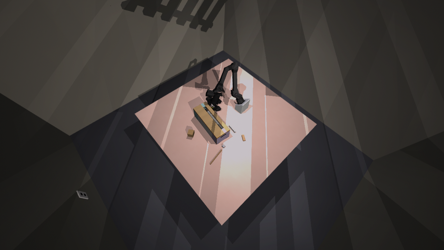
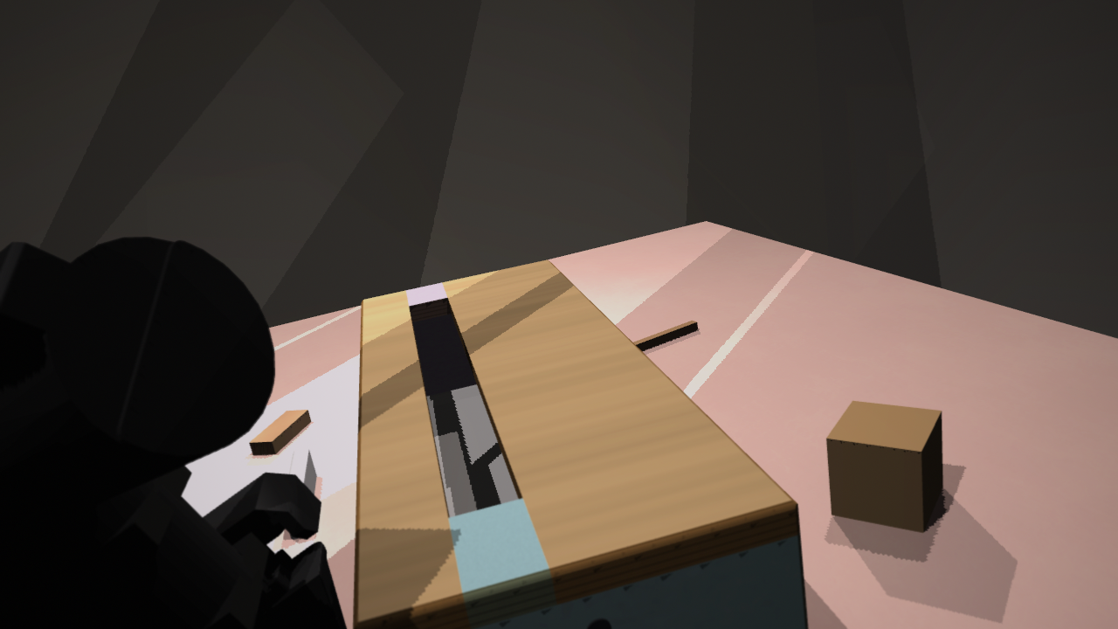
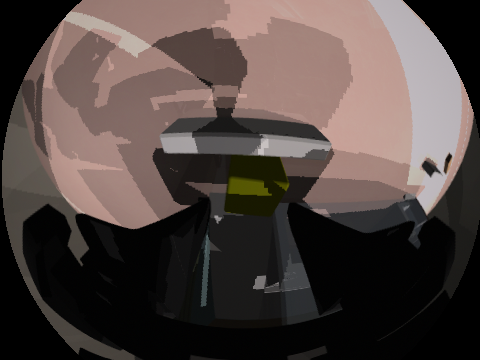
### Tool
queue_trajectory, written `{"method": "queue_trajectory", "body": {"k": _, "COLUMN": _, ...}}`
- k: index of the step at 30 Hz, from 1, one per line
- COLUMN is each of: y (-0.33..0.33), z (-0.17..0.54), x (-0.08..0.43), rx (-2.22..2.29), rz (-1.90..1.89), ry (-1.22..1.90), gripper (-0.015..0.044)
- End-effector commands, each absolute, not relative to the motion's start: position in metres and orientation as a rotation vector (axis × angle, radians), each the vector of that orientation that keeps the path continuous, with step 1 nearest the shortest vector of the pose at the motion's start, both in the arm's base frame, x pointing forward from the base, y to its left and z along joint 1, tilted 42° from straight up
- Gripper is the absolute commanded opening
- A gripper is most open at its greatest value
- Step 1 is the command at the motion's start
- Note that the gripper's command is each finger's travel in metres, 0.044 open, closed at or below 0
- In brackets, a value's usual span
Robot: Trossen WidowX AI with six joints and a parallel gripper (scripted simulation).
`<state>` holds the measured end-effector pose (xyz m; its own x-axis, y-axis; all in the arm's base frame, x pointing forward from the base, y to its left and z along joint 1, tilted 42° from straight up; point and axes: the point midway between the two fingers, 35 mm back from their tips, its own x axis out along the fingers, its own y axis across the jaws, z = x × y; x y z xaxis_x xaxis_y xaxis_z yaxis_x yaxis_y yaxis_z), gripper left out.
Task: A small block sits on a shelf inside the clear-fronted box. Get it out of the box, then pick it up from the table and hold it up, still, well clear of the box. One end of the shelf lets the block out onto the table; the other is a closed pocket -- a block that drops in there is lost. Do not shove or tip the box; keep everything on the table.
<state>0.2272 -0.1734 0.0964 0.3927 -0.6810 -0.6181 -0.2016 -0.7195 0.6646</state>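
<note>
The small yellow block (image 3: 256, 192) shows only in the wrist view, lying ahead of the black parallel-jaw gripper (image 3: 248, 234) between its dark, partly spread fingers, which grasp nothing. Whether it rests on the pink table (image 2: 899, 328) is hard to tell. In the exterior view the arm hides it beside the long wooden-topped box (image 2: 578, 438).
</note>
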Motion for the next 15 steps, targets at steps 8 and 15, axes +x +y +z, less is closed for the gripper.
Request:
{"method": "queue_trajectory", "body": {"k": 8, "y": -0.182, "z": 0.0842, "x": 0.2238, "rx": 2.158, "rz": -1.301, "ry": -0.749, "gripper": 0.0259}}
{"method": "queue_trajectory", "body": {"k": 15, "y": -0.182, "z": 0.0842, "x": 0.2238, "rx": 2.158, "rz": -1.301, "ry": -0.749, "gripper": 0.0095}}
